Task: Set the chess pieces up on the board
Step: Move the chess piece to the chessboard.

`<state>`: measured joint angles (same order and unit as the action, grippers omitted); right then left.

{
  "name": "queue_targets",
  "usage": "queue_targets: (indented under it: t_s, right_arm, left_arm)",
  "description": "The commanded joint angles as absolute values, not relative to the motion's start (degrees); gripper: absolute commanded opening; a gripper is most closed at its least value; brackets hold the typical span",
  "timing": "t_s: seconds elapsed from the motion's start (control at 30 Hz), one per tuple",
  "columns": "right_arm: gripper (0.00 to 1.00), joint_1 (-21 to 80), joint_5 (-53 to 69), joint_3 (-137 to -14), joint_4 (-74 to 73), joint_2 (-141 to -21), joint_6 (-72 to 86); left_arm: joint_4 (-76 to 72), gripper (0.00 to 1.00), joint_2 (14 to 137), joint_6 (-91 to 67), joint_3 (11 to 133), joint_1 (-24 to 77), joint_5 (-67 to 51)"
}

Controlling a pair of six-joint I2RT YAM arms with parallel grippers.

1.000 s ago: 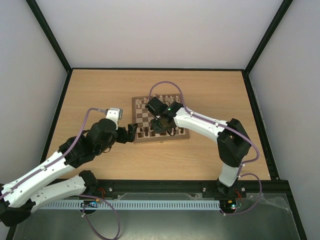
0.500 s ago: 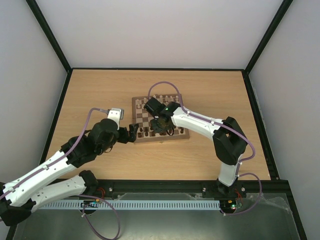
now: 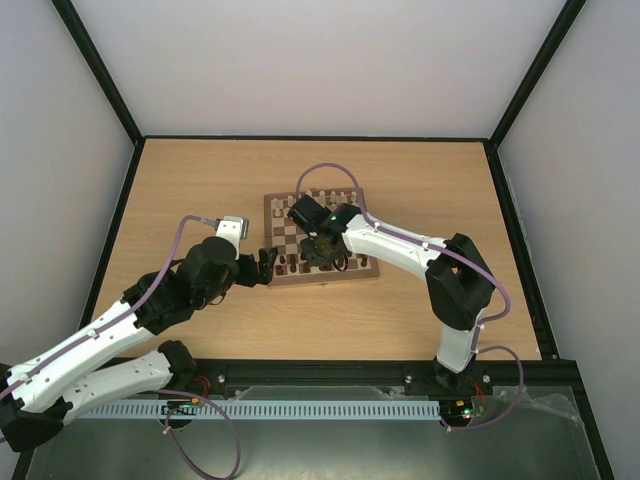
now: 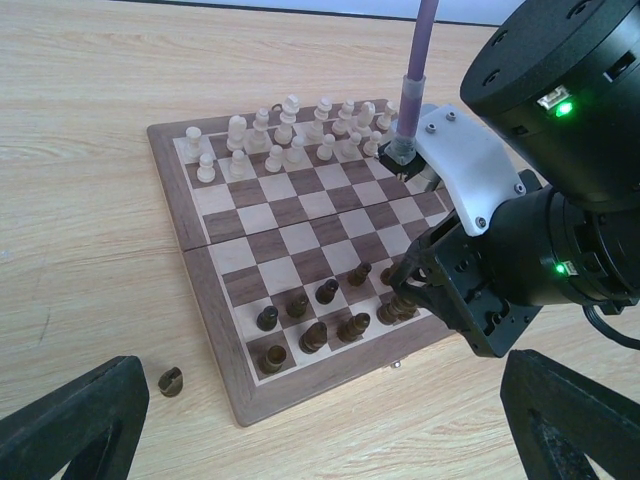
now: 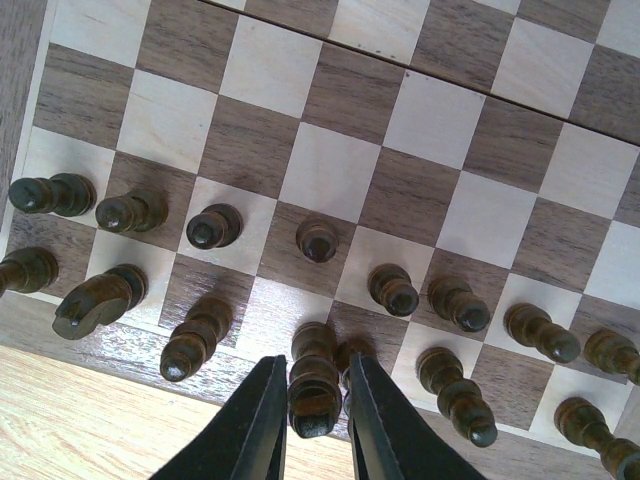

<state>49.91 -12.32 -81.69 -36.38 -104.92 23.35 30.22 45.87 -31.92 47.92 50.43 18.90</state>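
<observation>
Chess pieces point(image 5: 318, 240) tiny, dk brown, glossy.

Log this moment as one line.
right gripper: shut on dark piece, edge row of board | left gripper: open, empty, beside board | stray piece: on table, off board

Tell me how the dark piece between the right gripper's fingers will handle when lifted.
The dark piece is turned, glossy wood: probably stiff, light, somewhat slippery. Tall and slim, it may tip easily; close neighbouring pieces could get knocked.
</observation>
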Motion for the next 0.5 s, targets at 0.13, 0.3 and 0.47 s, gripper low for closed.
queue_targets:
  t_s: [0.13, 0.3, 0.47]
  right_arm:
    - [0.24, 50.3, -12.7, -80.9, -39.7, -105.3, 23.2]
    - [0.23, 50.3, -12.4, -80.5, -39.6, -105.6, 23.0]
    - [0.22, 50.3, -12.1, -80.4, -39.5, -106.0, 22.8]
  left_arm:
    - [28.8, 0.99, 46.3, -31.2, 47.2, 49.7, 18.6]
    - [28.6, 0.99, 46.5, -31.1, 47.2, 49.6, 18.3]
    - [28.5, 1.00, 46.7, -31.1, 47.1, 49.5, 18.2]
